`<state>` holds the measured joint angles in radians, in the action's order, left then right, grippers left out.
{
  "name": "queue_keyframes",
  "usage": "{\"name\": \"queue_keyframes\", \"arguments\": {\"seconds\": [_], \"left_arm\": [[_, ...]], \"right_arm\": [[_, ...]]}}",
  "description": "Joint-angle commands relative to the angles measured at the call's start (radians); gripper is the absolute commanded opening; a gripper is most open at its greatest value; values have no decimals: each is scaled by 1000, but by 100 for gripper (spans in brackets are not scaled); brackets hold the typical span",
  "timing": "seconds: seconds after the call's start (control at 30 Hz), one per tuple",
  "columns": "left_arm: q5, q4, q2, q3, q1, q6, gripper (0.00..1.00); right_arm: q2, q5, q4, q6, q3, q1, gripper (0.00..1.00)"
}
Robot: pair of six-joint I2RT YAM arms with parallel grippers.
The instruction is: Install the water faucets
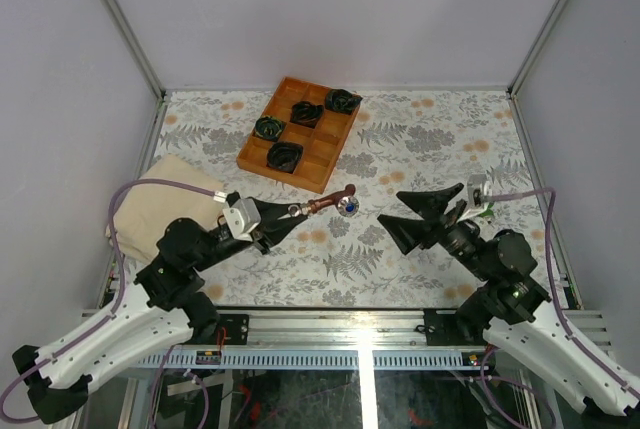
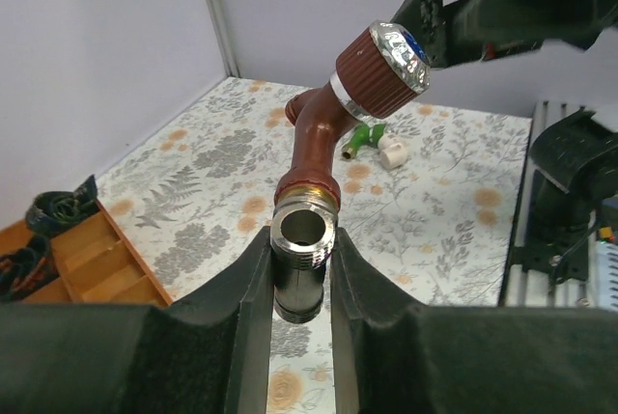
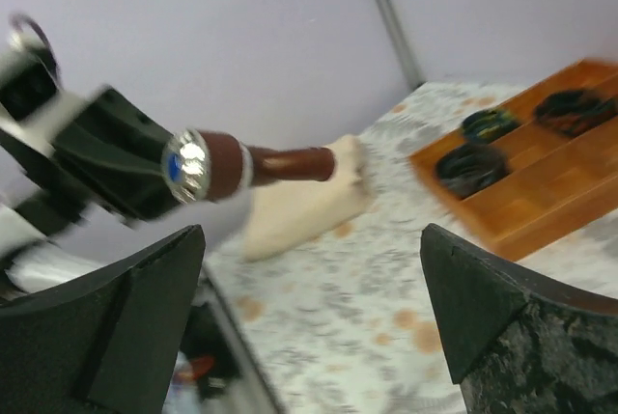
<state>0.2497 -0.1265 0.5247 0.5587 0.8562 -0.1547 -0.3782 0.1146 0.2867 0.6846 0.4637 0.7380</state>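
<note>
Grip first: your left gripper (image 1: pixel 290 212) is clenched on the silvery threaded end of the red-brown faucet (image 1: pixel 325 202) and holds it clear of the table (image 1: pixel 420 149), over the middle and a little toward the near edge. In the left wrist view the two fingers (image 2: pixel 241 298) press against either side of the threaded pipe. From there the faucet (image 2: pixel 319 139) bends up and away, ending in a ribbed knob with a shiny cap and a blue centre.

Your right gripper (image 1: pixel 393 208) is released, with its jaws spread wide and nothing between them. It sits to the right of the faucet's knob, level with it and apart from it. Its own camera sees the knob end of the faucet (image 3: pixel 280 165) off to the upper left, above the left finger, though that view is blurred.

The green faucet (image 2: pixel 359 139) lies flat on the table, seen in the left wrist view beyond the held one. A small white piece (image 2: pixel 391 151) lies just beside it; you cannot tell whether the two touch.

Near the middle of the table's far edge, a wooden tray (image 1: pixel 322 154) sits at an angle. Black-and-green coiled bundles (image 1: pixel 285 157) fill four of its compartments, and the nearer compartments on its right side are bare wood. A folded beige cloth (image 1: pixel 160 207) lies along the table's left edge, partly under the left arm's cable.
</note>
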Motion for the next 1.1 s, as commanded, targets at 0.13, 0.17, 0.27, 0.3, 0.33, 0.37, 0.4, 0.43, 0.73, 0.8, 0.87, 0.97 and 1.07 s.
{"name": "queue_keyframes", "arguments": {"seconds": [0.13, 0.17, 0.27, 0.3, 0.33, 0.37, 0.4, 0.43, 0.73, 0.8, 0.87, 0.97, 1.07], "left_arm": [[114, 20, 7, 128, -9, 191, 0], [127, 38, 13, 143, -8, 197, 0], [184, 89, 41, 186, -9, 194, 0], [210, 95, 51, 194, -9, 193, 0], [235, 98, 62, 198, -9, 193, 0], [254, 101, 74, 205, -8, 194, 0], [268, 106, 86, 210, -8, 193, 0], [270, 116, 96, 215, -9, 186, 0], [250, 100, 130, 208, -9, 150, 0], [232, 96, 118, 191, -9, 127, 0], [193, 102, 103, 173, -9, 89, 0], [174, 89, 73, 130, -9, 22, 0], [156, 60, 45, 84, -9, -39, 0]], "right_arm": [[-5, 341, 85, -875, 32, 3, 99], [-29, 384, 87, -896, 44, 3, 99], [-119, 488, 100, -920, 93, 3, 99], [-149, 509, 114, -913, 109, 3, 99], [-178, 526, 134, -903, 122, 3, 99], [-210, 535, 161, -881, 132, 3, 99], [-228, 542, 199, -855, 136, 3, 99], [-244, 562, 241, -834, 134, 3, 99], [-387, 623, 389, -452, 139, 3, 81], [-421, 581, 409, -297, 124, 2, 63], [-452, 574, 475, -131, 99, 3, 46], [-480, 494, 586, 124, 47, 3, 24], [-460, 283, 451, 360, 49, 2, 2]]}}
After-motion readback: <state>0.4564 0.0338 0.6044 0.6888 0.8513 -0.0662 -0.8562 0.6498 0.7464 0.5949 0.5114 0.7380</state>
